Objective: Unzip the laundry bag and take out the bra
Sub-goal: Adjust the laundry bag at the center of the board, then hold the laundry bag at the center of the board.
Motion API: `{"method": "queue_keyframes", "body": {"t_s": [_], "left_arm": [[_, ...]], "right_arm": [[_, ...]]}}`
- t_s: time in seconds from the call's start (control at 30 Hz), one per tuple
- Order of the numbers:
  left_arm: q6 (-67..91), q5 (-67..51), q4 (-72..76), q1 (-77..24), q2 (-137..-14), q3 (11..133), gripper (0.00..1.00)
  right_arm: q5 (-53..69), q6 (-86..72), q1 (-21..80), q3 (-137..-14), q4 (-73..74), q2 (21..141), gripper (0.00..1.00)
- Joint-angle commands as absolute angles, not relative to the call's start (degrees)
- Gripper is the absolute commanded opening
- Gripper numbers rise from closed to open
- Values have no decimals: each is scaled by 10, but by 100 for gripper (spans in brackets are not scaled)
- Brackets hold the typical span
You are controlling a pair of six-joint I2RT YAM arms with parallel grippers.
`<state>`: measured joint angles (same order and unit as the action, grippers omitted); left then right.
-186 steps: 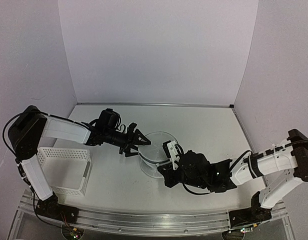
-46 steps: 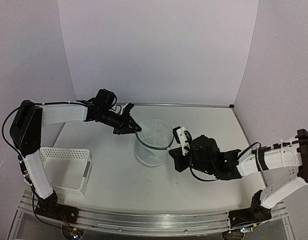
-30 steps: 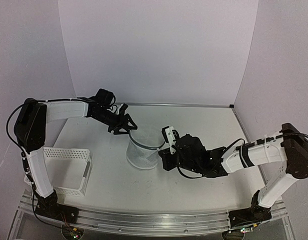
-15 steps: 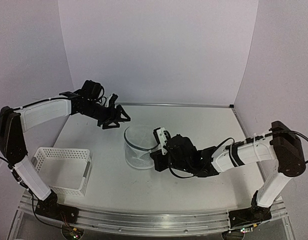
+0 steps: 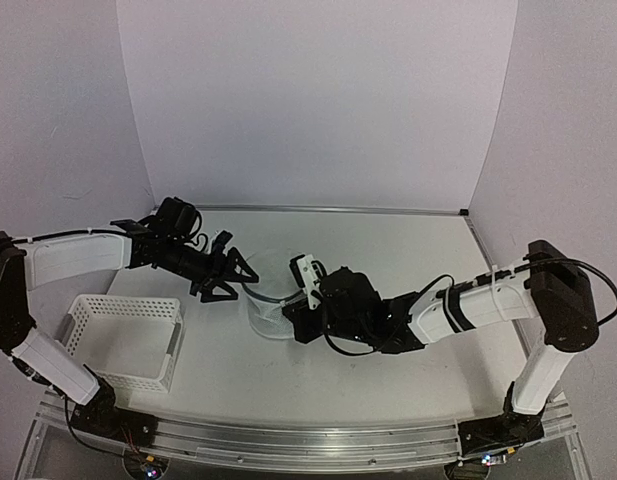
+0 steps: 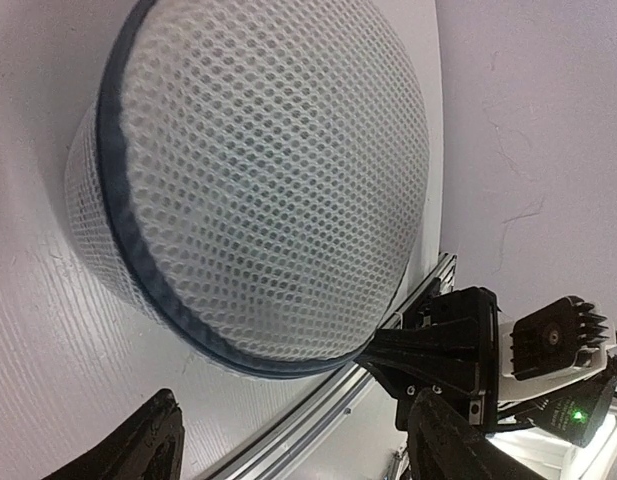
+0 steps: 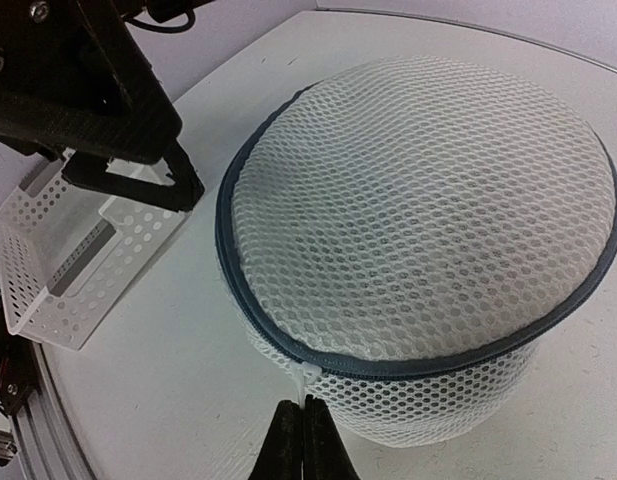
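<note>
The laundry bag (image 5: pixel 268 312) is sitting upright on the white table (image 5: pixel 408 250), just right of the white lattice basket (image 5: pixel 125 310) and directly between the two grippers, its dark zipper band (image 7: pixel 226 240) running around the upper edge. The left gripper (image 5: pixel 238 282) is hovering close beside the bag's left side with its jaws spread wide, touching nothing. The right gripper (image 7: pixel 304 425) is reaching in low from the opposite side with its jaws pressed together, and it appears to be pinching the small white zipper pull (image 7: pixel 308 374), though the fingertips are hiding the contact itself.
</note>
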<state>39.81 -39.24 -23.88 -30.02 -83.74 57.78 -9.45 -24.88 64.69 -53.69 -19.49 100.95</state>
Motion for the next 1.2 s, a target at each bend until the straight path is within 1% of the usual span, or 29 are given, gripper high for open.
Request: {"method": "queue_keyframes", "body": {"t_s": [0.0,0.37,0.73,0.97,1.1,1.17], "left_arm": [[453,-413,-153,-325,-817,559,77],[489,-417,-93,-352,-858,543,77],[491,-409,-82,-352,-893,538,76],[489,-411,-80,-352,-905,551,74],[484,-414,-80,-353,-914,556,65],[483,-416,-80,-352,-918,556,57]], "right_arm": [[-75,-244,655,-572,-230,1020,0],[-71,-240,668,-581,-240,1025,0],[-76,-240,674,-563,-245,1015,0],[-76,-237,678,-560,-245,1018,0],[-76,-236,681,-558,-245,1019,0],[-76,-236,682,-556,-245,1018,0]]}}
